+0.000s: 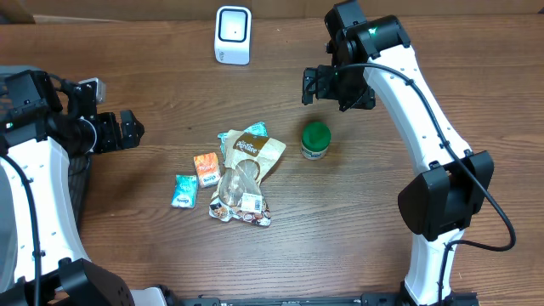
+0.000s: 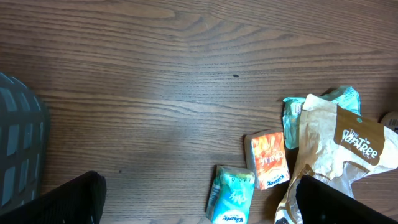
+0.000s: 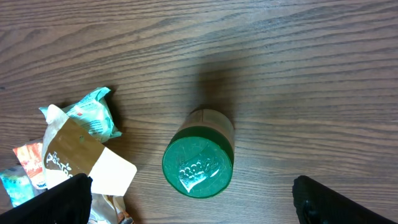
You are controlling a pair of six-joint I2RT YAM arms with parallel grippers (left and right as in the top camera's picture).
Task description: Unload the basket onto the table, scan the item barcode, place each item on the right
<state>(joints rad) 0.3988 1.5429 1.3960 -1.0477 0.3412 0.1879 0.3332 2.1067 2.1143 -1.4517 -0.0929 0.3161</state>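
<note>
A white barcode scanner point(image 1: 233, 34) stands at the table's far edge. A jar with a green lid point(image 1: 315, 140) point(image 3: 198, 165) stands upright right of centre. My right gripper point(image 1: 333, 90) point(image 3: 196, 204) hangs open above and just behind it, holding nothing. A pile of packets lies at the centre: a brown paper bag point(image 1: 252, 155) point(image 2: 348, 146), an orange packet point(image 1: 206, 167) point(image 2: 269, 158) and a teal tissue packet point(image 1: 184, 191) point(image 2: 231, 194). My left gripper point(image 1: 130, 131) point(image 2: 199, 208) is open and empty, left of the pile. I cannot make out a barcode on any item.
A dark grey basket point(image 2: 18, 149) sits at the table's left edge beside the left arm. A second teal packet point(image 1: 231, 137) point(image 3: 93, 112) pokes out from under the brown bag. Bare wood lies between the pile and the scanner.
</note>
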